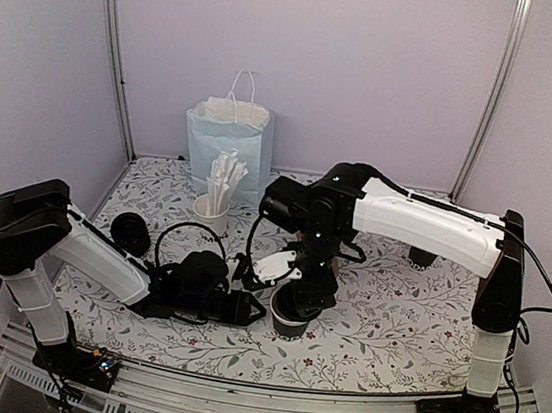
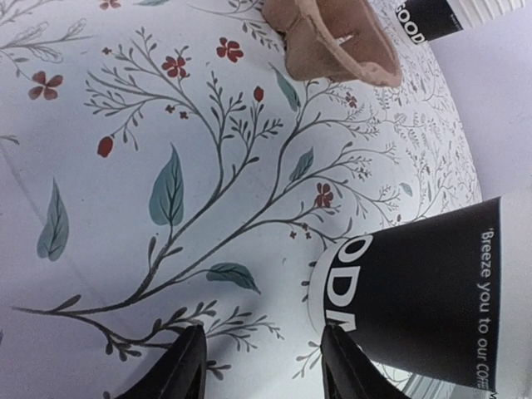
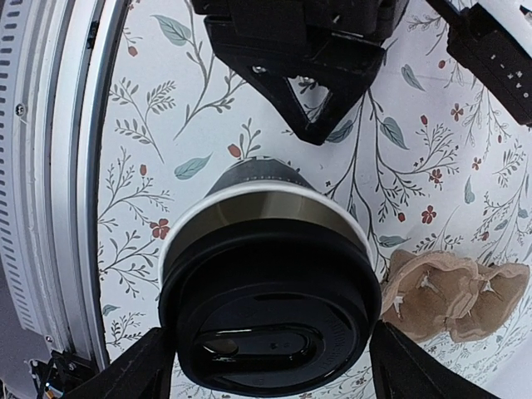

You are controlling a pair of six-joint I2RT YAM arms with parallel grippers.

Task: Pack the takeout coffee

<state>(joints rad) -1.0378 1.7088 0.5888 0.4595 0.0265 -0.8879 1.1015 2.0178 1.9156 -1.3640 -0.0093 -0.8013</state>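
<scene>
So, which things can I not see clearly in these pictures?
- Top view: the pulp carrier is hidden under the right arm.
- Left wrist view: the lettering on the black cup is cut off by the picture's edge.
- Right wrist view: the lid hides what the black cup holds. It is unclear whether the right tool grips the lid.

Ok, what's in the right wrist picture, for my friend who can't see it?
A black lid sits slightly off-centre over a black paper cup, between the two fingers of the right gripper. A brown cup carrier lies beside it on a flowery tablecloth.
</scene>
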